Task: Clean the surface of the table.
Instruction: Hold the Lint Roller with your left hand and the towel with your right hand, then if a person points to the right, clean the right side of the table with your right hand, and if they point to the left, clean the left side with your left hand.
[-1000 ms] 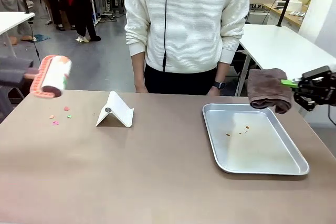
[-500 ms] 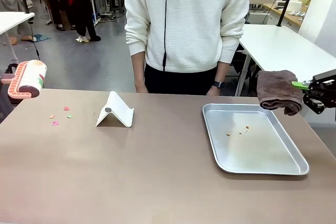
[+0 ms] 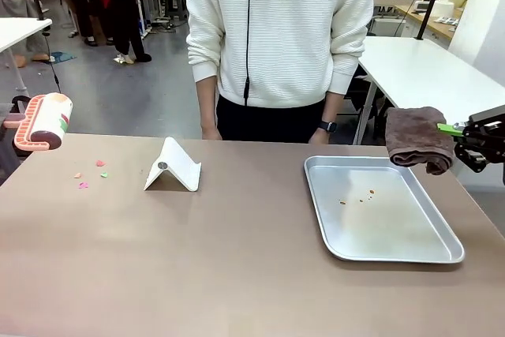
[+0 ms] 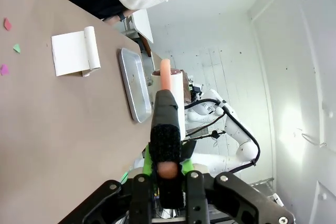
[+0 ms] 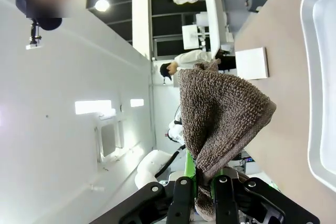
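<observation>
Leftward is where the lint roller (image 3: 47,120) has gone since a second ago. It now hangs off the far left corner of the table (image 3: 237,258), and the brown cloth (image 3: 418,138) has shifted right, past the far right corner of the silver tray (image 3: 319,211). My left gripper (image 4: 168,182) is clamped on the roller's pink handle. My right gripper (image 5: 202,187) pinches the cloth between its green pads, so the cloth droops in the air. The table lies in front of me, wide and brown. Small coloured scraps (image 3: 91,175) lie on its far left part, with a white folded stand (image 3: 175,165) to their right. A few crumbs (image 3: 359,196) sit in the tray. A person (image 3: 280,37) stands at the far side.
</observation>
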{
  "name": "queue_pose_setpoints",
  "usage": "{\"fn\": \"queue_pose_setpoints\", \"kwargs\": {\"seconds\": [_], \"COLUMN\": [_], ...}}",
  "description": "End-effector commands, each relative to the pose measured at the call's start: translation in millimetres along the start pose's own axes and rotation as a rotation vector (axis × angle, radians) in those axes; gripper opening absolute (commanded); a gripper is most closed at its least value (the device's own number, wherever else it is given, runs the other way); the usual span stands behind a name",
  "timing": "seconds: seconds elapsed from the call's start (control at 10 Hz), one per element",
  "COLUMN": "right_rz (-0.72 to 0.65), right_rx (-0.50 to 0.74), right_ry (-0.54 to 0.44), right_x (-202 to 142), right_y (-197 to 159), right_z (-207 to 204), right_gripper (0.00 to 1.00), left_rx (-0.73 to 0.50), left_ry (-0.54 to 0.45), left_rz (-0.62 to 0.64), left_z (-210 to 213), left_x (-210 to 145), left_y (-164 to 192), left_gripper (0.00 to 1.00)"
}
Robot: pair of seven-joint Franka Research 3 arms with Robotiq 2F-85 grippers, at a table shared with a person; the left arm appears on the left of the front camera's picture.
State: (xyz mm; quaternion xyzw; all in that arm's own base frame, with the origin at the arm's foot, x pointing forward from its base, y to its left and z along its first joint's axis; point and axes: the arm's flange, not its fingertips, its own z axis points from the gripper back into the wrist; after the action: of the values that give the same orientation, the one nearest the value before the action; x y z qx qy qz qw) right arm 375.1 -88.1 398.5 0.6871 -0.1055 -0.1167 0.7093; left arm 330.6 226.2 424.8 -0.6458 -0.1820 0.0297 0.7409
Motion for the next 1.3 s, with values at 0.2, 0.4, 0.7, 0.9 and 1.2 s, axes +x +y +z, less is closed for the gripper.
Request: {"fn": "queue_pose_setpoints", "kwargs": {"seconds": [0.2,0.4,0.7,0.9,1.2], "right_rz": [-0.013,-0.013,-0.013,-0.013,-0.013], "right_rx": [0.001,0.001,0.001,0.001,0.001], "right_ry": [-0.003,-0.003,-0.003,-0.003,-0.003], "right_x": [-0.9,-0.9,-0.9,-0.9,-0.9], "right_y": [3.8,3.8,3.8,3.8,3.8], "right_z": [0.9,0.9,0.9,0.9,0.9], "right_gripper": [0.0,0.0,0.0,0.0,0.0], "left_rx": [-0.003,-0.003,-0.003,-0.003,-0.003], "left_ry": [0.012,0.012,0.012,0.012,0.012], "left_rz": [-0.01,-0.01,-0.01,-0.01,-0.01], "left_z": [0.0,0.0,0.0,0.0,0.0], "left_x": [-1.9,-1.9,-1.9,-1.9,-1.9], "left_y": [-4.6,-4.6,-4.6,-4.6,-4.6], "left_gripper": [0.08,0.08,0.08,0.08,0.08]}}
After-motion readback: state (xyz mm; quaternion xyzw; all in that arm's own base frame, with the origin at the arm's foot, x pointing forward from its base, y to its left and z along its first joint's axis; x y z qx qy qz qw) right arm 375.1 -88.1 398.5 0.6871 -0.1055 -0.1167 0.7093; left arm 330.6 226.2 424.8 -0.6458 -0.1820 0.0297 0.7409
